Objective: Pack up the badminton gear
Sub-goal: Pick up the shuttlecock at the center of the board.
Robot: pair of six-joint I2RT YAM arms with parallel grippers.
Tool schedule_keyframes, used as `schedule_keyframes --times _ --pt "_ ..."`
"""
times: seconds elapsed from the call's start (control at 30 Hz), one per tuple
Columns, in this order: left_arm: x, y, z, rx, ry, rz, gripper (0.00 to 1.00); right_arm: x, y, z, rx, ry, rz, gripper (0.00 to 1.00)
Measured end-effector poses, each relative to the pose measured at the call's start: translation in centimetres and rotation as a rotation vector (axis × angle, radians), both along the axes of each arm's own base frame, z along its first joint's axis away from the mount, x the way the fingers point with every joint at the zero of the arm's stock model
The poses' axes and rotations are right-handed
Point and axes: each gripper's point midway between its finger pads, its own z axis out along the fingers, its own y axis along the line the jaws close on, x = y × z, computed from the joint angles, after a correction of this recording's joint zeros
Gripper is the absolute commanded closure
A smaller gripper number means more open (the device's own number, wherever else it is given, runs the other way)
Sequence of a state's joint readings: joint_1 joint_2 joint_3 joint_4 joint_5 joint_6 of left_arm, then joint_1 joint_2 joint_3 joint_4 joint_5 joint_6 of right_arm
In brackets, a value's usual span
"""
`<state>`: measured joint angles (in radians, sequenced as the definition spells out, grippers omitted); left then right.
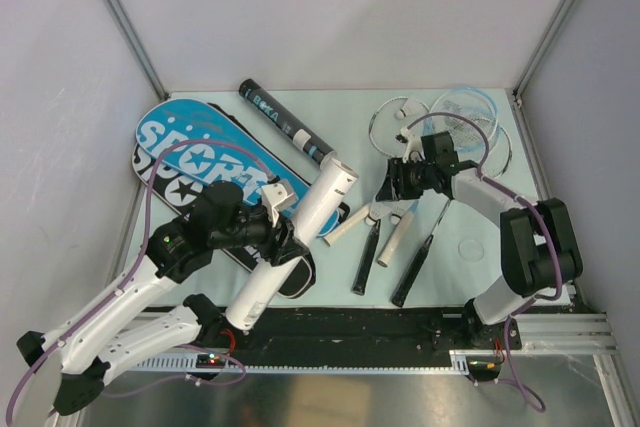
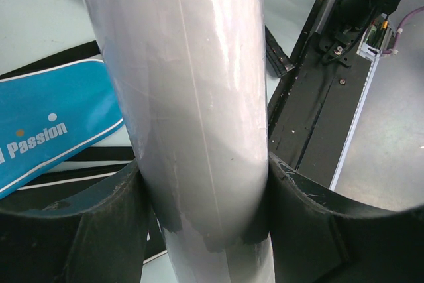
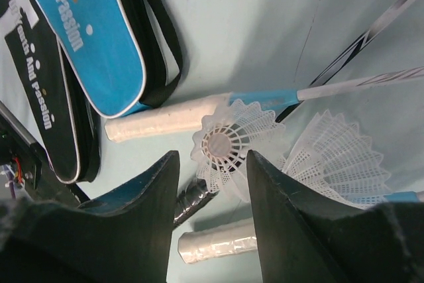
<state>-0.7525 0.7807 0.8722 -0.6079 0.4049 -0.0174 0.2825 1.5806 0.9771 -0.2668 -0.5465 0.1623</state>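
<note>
Left tool is clenched on the white tube, a finger pressed to either side of it. From where the wrist camera sits, the tube fills the middle of the picture, glossy under a clear wrapper, and its ends are out of sight. Only the overhead view shows its whole length. There the white tube runs on a slant from the black rail by the arm bases, up and to the right, and its capped end points at the near end of the black tube.

Over on the other side, the right tool has its jaws apart with a shuttlecock between the tips. The cork faces away from the camera and the white netted skirt flares toward it. A sliver of bench shows between the skirt and one finger; whether the other finger touches it I cannot tell. A second shuttlecock lies just beside it. Both are partly hidden under the arm in the overhead view.

A white handle lies behind the first shuttlecock. The blue bag lies over the black bag at the left. The rackets lie fanned out, with their handles toward the arms.
</note>
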Motion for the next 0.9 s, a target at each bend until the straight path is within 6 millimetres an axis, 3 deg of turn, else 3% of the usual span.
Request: schedule_keyframes --times 0.2,0.4,0.6,0.77,0.9 --pt "0.0 0.0 0.0 0.001 0.001 0.001 0.57 -0.9 0.5 -1.5 0.008 0.059 0.049 0.65" --pt "0.1 0.0 -0.1 0.004 0.003 0.001 0.57 -1.2 1.2 -1.0 0.043 0.063 0.083 0.97" --pt "0.1 -0.1 -0.3 0.008 0.007 0.001 0.57 -1.2 1.2 -0.1 0.098 0.080 0.080 1.00" --pt "0.2 -0.1 -0.5 0.013 0.014 0.001 0.57 -1.0 0.7 3.4 0.155 0.027 0.054 1.00" --pt "0.2 -0.2 -0.6 0.016 0.017 0.001 0.57 -0.9 0.3 9.5 0.225 -0.098 0.035 1.00"
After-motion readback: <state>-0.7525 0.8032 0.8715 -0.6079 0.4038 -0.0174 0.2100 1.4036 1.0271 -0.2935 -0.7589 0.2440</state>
